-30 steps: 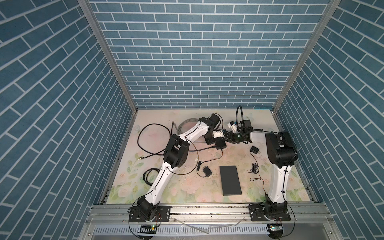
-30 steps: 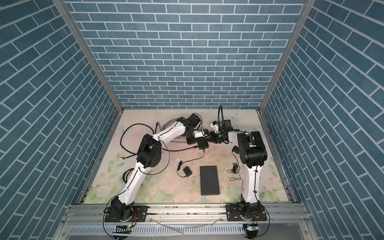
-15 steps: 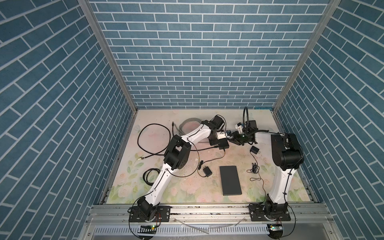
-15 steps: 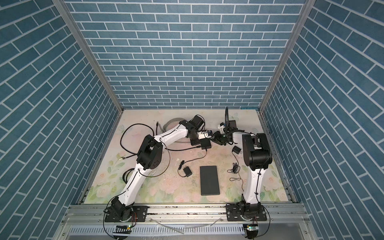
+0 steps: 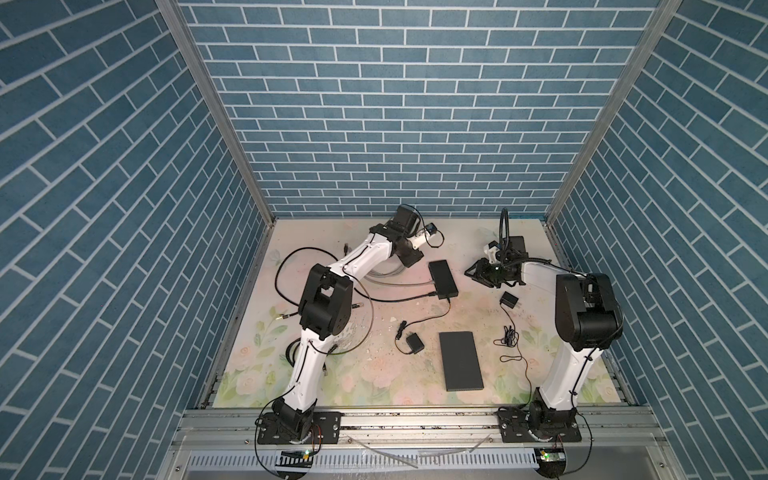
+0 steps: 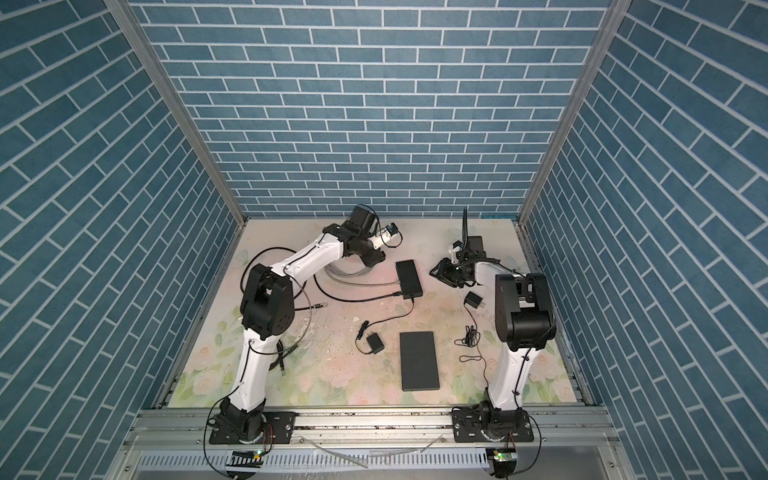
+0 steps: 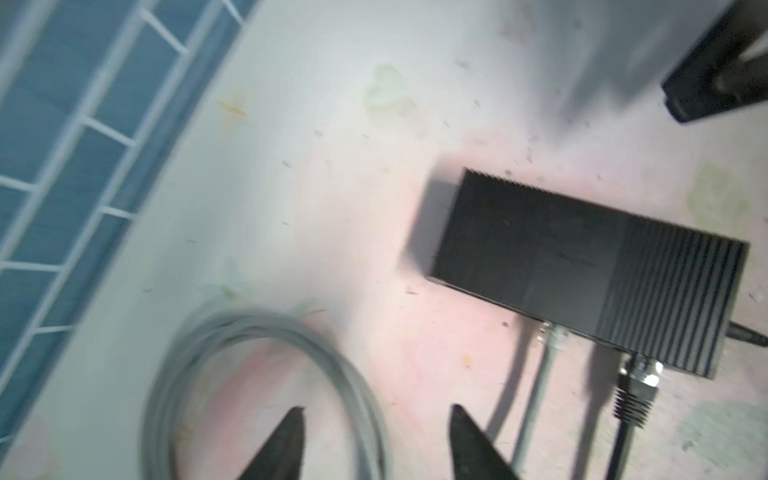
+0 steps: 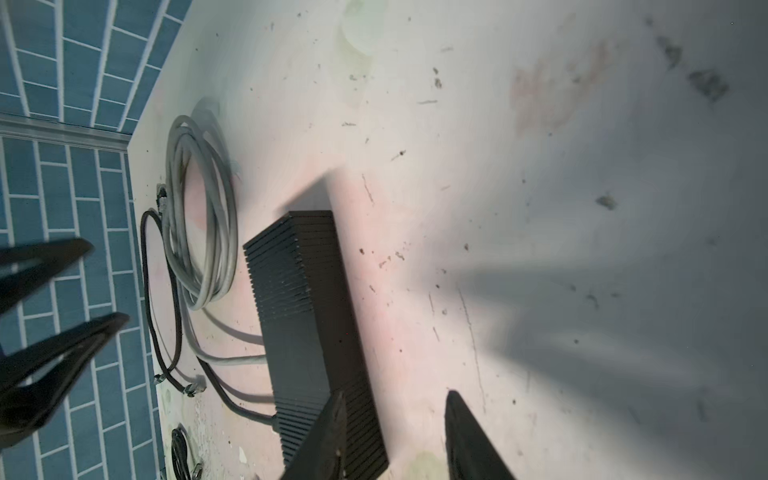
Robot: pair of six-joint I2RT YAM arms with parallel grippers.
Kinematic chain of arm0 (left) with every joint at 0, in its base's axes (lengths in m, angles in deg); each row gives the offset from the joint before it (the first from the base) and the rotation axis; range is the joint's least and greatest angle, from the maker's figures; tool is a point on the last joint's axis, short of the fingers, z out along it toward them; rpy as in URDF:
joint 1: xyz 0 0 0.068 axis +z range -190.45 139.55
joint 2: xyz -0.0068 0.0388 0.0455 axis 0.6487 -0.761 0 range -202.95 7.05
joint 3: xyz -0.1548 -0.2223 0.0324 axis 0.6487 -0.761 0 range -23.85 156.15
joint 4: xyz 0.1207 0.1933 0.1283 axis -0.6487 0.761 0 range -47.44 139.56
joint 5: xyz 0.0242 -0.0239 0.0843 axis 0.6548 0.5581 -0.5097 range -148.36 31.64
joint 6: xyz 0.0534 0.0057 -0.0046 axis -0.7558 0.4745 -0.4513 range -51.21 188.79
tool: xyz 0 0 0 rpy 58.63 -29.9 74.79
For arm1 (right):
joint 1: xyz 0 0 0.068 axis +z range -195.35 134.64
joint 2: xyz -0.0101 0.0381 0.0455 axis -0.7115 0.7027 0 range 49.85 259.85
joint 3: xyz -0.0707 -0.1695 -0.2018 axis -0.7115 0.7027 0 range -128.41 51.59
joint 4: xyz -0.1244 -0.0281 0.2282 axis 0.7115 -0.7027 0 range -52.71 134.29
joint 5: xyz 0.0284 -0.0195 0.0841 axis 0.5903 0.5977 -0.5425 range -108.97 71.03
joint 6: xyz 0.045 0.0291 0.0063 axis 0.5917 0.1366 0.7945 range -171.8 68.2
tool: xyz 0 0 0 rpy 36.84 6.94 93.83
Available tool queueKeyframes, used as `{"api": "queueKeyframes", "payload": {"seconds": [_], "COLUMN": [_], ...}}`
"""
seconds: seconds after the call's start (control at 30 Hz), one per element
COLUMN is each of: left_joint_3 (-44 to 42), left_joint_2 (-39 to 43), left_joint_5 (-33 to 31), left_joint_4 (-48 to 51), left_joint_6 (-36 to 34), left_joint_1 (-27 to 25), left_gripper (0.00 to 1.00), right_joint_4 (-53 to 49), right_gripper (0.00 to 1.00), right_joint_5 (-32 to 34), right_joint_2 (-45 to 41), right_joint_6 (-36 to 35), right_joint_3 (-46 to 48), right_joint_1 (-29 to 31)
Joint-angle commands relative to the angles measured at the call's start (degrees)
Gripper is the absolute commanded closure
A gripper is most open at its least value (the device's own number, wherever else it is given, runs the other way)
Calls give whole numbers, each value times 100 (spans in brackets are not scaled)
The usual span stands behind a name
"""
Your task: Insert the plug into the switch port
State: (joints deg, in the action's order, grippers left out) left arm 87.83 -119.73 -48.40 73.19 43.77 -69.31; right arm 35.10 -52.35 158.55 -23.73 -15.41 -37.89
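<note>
**Switch** [image 5: 444, 279]: black finned box, flat on the counter [image 5: 457, 237] between the two arms. About where it lay a second ago.

**Black-cable plug** [image 7: 636, 384]: seated in a port on one long side of the switch, near an end, metal shell against the housing.

**Gray-cable plug** [image 7: 555, 334]: seated in the same side, just beside the black one. Not possible to tell which of the two is the task's own.

**Left claw** [image 7: 376, 409]: fingers spread wide, nothing between them. Above the rim of the gray cable coil [image 7: 249, 365], apart from the switch and both plugs. A second ago: pinched closed right at the switch. Since then opened and drawn back toward the rear wall.

**Right claw** [image 8: 395, 395]: fingers partly apart, bare counter between them, nothing held. Near the switch on the side away from the ports, with a gap visible in both top views. A second ago: close to the left claw over the switch. Now pulled away to the right.

**Unchanged since the earlier frames**: flat black panel [image 5: 461, 365] toward the front of the counter, small black adapter [image 5: 414, 344] beside it, second adapter [image 5: 510, 300] near the right arm, black cable loop [image 5: 291, 266] by the left arm.
</note>
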Motion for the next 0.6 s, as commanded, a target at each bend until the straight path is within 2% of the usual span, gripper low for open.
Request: {"api": "queueKeyframes", "payload": {"seconds": [0.0,0.07,0.13,0.23,0.33,0.47,0.57], "left_joint_3": [-520,-967,-1489,-2041,-1803,-2091,-2432], "left_joint_2": [491,793,1114,1433,1455,1722,1944], "left_joint_5": [51,-479,-1213,-1901,-1661,-1470,-1138], "left_joint_4": [-1079,-1724,-2484,-3451,-2825,-2185,-1359], "left_joint_6": [993,1155,1065,934,641,64,-931], "left_joint_1": [341,426,433,510,650,645,653], "left_gripper": [0,0,0,0,1,5,12], "right_joint_4": [-95,-195,-283,-285,-283,-383,-562], "right_gripper": [60,60,60,60,60,60,60], "right_joint_5": [86,123,178,247,262,324,384], "right_joint_2": [-316,-386,-452,-549,-594,-631,-676], "right_joint_6": [-213,-286,-344,-339,-311,-331,-430], "right_joint_3": [171,118,58,16,-26,-75,-89], "right_joint_1": [100,158,245,326,408,557,646]}}
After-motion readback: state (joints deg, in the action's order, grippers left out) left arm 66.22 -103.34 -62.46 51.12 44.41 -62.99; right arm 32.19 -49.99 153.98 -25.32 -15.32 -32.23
